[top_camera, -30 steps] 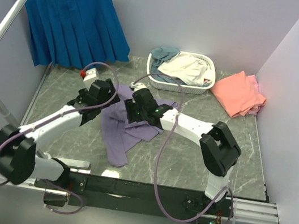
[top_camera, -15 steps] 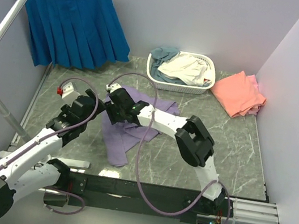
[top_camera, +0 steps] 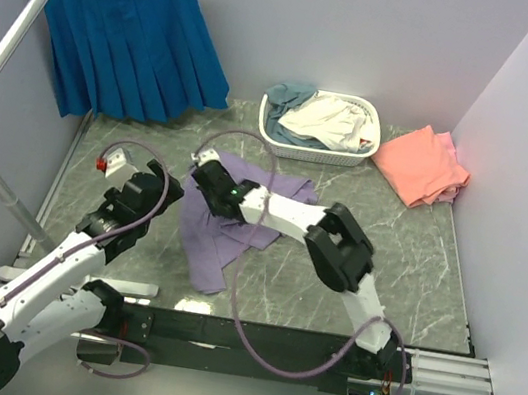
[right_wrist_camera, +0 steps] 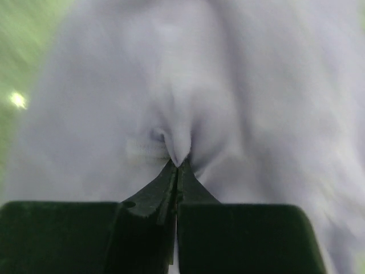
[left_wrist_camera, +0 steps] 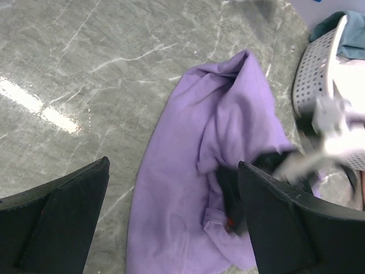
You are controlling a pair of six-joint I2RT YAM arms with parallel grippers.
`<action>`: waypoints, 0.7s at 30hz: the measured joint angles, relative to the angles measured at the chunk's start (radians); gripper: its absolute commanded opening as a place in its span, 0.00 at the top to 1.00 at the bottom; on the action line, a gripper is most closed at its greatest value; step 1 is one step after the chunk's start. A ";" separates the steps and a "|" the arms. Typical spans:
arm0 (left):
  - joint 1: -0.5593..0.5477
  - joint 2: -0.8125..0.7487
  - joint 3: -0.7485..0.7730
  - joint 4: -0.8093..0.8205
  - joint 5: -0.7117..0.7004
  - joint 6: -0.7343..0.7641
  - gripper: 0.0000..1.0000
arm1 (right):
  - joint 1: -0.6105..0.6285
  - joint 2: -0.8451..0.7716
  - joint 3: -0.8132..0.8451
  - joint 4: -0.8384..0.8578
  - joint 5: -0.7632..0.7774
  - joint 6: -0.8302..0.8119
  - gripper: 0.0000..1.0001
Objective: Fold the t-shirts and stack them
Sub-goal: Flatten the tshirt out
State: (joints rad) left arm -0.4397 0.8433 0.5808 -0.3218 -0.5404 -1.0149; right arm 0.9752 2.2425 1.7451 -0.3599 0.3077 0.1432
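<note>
A large lavender t-shirt [top_camera: 227,237] lies crumpled on the marble table, also in the left wrist view [left_wrist_camera: 182,165]. My right gripper [top_camera: 208,184] is on its upper left part, shut on a pinched fold of the lavender cloth [right_wrist_camera: 178,149]. My left gripper [top_camera: 165,194] hovers just left of the shirt, open with nothing between its fingers [left_wrist_camera: 57,220]. Folded coral-pink t-shirts [top_camera: 421,165] lie at the back right. A cream t-shirt [top_camera: 323,118] and a grey-blue one [top_camera: 286,95] lie in the basket.
The white lattice basket [top_camera: 352,158] stands at the back centre, its wall visible in the left wrist view [left_wrist_camera: 316,68]. A bright blue pleated skirt [top_camera: 129,33] hangs on a hanger at the back left, beside a slanted white pole [top_camera: 17,35].
My right gripper has reached left across the lavender shirt and shut on a fold of it. My left arm has drawn back to the left, still open.
</note>
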 measured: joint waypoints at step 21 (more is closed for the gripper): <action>-0.246 0.263 -0.085 0.202 0.238 0.164 0.01 | -0.236 -0.645 -0.484 0.024 0.244 0.023 1.00</action>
State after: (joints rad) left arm -0.6857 1.1065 0.4957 -0.1200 -0.3027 -0.8509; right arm 0.7395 1.5974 1.2613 -0.3363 0.5518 0.1665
